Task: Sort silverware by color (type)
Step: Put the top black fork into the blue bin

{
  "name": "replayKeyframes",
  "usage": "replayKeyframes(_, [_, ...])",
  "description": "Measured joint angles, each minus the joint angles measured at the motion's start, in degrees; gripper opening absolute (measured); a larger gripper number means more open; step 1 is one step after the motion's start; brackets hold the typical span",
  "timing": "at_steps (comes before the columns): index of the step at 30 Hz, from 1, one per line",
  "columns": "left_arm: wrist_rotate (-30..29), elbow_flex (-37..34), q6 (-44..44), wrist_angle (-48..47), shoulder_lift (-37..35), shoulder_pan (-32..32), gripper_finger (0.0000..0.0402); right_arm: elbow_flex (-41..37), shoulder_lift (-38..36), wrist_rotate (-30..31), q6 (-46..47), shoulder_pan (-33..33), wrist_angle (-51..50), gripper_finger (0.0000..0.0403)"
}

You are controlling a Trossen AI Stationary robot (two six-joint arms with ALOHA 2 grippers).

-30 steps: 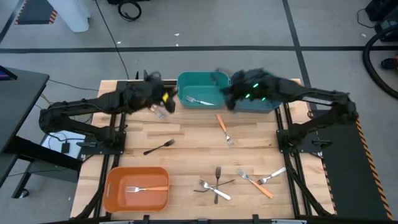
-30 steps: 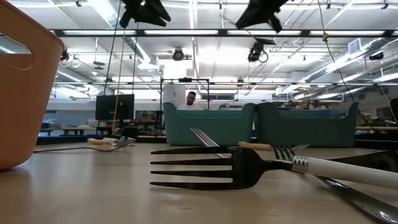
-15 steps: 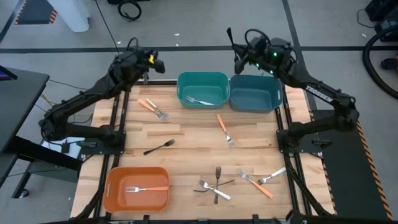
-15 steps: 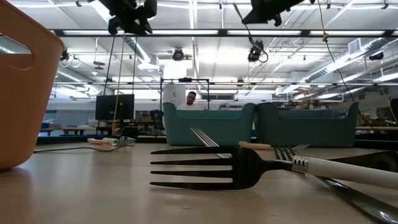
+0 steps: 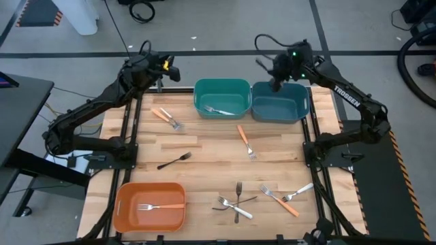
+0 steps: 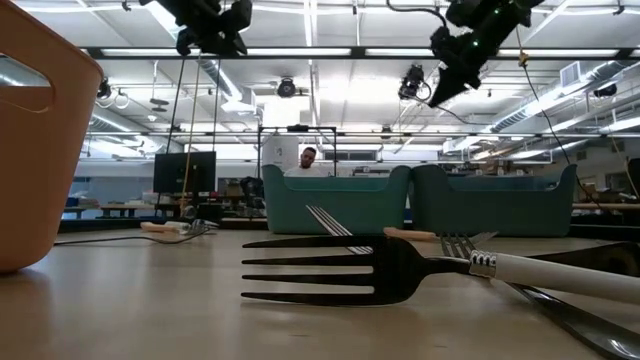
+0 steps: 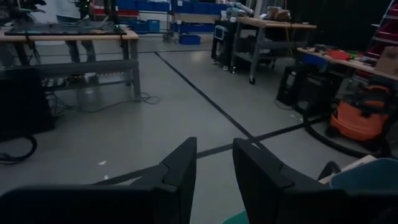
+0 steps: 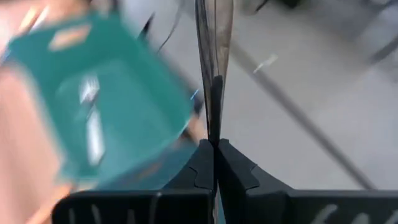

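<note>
Wood-slat table [image 5: 204, 146], grey floor [image 5: 225, 27] beyond. Right gripper [image 5: 275, 76], pinched shut, empty, above blue bin [image 5: 279, 102]; some forks [image 5: 236, 199] lie crossed. Left gripper [image 5: 158, 66] parted.

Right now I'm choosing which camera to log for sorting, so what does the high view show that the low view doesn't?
Only the high view shows the orange bin's inside, with an orange-handled fork in it, the white-handled fork inside the left teal bin, and the black fork lying alone on the table.

Only the low view shows the room behind, with a person beyond the bins.

Both show the two teal bins, the forks clustered at the table's near edge, and the left gripper and right gripper raised above the far side.
</note>
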Motion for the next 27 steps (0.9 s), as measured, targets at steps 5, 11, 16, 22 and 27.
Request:
replayKeyframes(5, [0.01,0.0,0.15,0.03,0.0,1.18,0.0114,-0.73,0.0,-1.49,-4.16,-2.94,-4.77,0.0011])
replayKeyframes(11, [-0.31,-0.04,-2.02,1.05,1.27,4.44,0.0114,-5.93,-0.01,-9.68,-3.72,-8.08,-7.99,0.0011])
replayKeyframes(16, [-0.32,-0.02,-2.06,1.02,1.27,5.07,0.0114,-10.57,-0.02,-11.18,-6.0,-8.4,-8.38,0.0011])
replayKeyframes(22, [-0.79,-0.02,-2.0,1.16,1.27,5.45,0.0114,-18.12,-0.02,-8.93,-10.65,-8.4,-5.02,0.0012])
replayKeyframes(27, [-1.01,-0.02,-1.99,0.37,2.44,6.08,0.0114,-19.67,0.0,-1.59,-10.7,-8.4,-0.27,0.0025])
